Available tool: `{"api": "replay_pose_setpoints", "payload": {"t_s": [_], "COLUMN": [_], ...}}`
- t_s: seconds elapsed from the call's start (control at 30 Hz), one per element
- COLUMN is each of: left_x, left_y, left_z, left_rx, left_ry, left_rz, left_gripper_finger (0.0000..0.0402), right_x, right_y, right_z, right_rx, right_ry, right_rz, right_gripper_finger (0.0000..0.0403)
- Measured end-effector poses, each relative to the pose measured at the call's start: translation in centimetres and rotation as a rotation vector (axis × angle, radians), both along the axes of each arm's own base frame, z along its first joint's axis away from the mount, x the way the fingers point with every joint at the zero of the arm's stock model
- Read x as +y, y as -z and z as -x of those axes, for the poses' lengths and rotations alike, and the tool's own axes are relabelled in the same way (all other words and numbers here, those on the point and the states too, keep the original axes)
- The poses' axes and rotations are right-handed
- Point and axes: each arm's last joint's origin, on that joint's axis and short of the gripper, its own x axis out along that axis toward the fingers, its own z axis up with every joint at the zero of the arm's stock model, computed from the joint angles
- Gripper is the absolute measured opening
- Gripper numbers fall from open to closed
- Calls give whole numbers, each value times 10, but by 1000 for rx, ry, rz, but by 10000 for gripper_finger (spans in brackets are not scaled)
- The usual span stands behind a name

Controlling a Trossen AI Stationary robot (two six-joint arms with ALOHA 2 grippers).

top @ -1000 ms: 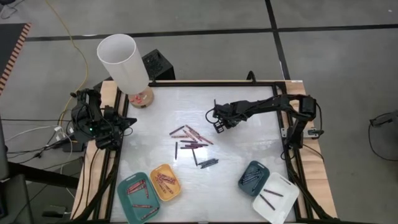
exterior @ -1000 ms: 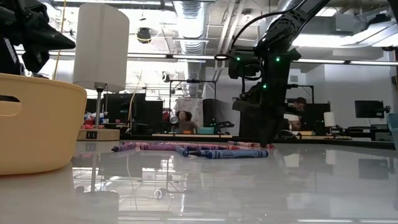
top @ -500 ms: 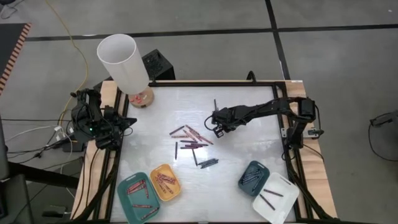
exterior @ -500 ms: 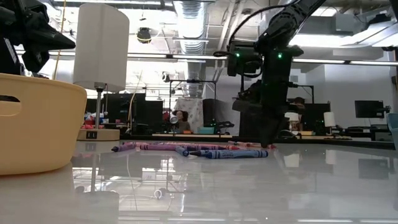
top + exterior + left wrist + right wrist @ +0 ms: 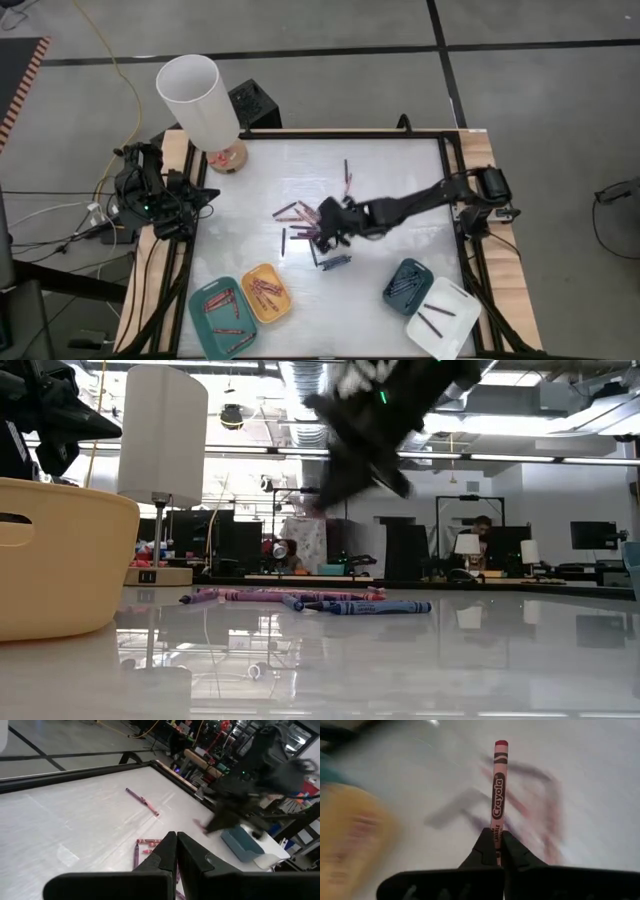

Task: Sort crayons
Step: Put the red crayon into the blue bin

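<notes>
Left gripper point(image 5: 172, 851) clenched on nothing, parked at the table's left edge. Loose crayons point(image 5: 300, 222) lie mid-table, right gripper point(image 5: 328, 224) above them, pinching a pink crayon point(image 5: 497, 795) that points straight out ahead. Yellow tray point(image 5: 266, 292) lies front-left of me.

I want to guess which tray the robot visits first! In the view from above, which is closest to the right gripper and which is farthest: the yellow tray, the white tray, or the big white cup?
1. Yellow tray: near front edge, left of the right gripper, closest.
2. White tray: front right corner, farther.
3. Big white cup: back left corner, farthest.
</notes>
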Motion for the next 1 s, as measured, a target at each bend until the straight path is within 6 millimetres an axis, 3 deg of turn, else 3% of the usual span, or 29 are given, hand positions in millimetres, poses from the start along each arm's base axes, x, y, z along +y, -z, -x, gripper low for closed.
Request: {"api": "replay_pose_setpoints", "payload": {"t_s": [0.17, 0.33, 0.63, 0.8, 1.0], "left_x": [0, 0, 0, 0, 0], "left_y": [0, 0, 0, 0, 0], "left_z": [0, 0, 0, 0, 0], "left_rx": [-1, -6, -5, -2, -1], "left_ry": [-2, -10, -8, -2, -2], "left_rz": [0, -2, -2, 0, 0], "left_gripper_finger": [0, 0, 0, 0, 0], "right_x": [42, 62, 95, 118, 133], "right_y": [-14, -11, 17, 5, -14], "right_z": [-21, -46, -130, -161, -176], "right_rx": [-307, -492, -478, -437, -399], "right_ry": [-218, -294, -523, -635, -709], "right_rz": [156, 166, 217, 295, 390], "right_gripper_finger": [0, 0, 0, 0, 0]}}
